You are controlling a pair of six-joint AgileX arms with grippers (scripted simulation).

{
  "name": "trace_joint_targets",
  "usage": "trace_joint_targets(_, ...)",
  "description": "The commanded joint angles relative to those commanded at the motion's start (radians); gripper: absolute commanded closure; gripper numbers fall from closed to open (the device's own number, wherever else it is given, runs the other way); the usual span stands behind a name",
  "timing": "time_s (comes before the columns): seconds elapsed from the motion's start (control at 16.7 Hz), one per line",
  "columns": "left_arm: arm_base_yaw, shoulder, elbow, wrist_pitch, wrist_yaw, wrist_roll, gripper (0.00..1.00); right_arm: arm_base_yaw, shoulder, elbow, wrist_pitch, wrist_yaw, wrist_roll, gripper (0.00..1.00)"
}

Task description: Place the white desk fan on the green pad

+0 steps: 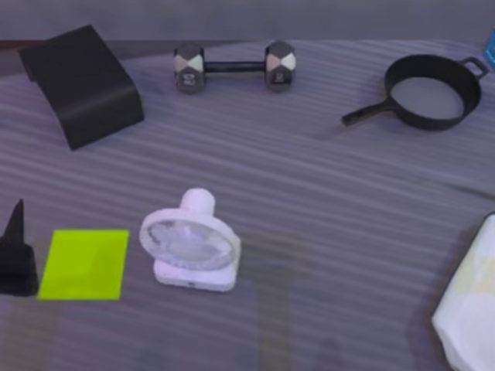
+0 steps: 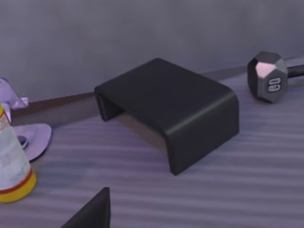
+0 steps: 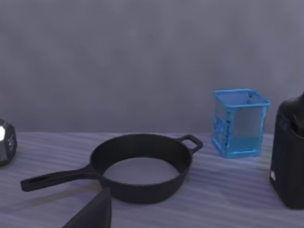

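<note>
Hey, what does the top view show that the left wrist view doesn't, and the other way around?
Only the top view shows the white desk fan standing just right of the green pad, not on it, plus the black skillet, a large white object at the right edge, and the left hand beside the pad's left side. Only the left wrist view shows a yellow-banded bottle and a pale purple item. Both share the black stand and the dumbbell.

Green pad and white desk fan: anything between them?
Nothing. In the top view a narrow bare strip of table separates the green pad from the white desk fan, which stands just to its right, off the pad.
</note>
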Motion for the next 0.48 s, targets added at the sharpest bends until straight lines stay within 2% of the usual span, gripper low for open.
trace_joint_targets(0.48, -0.234, 0.719, 0.622, -0.526, -0.002, 0.431, 0.0, 0.0, 0.0, 0.0, 0.0, 0.0, 0.0, 0.0)
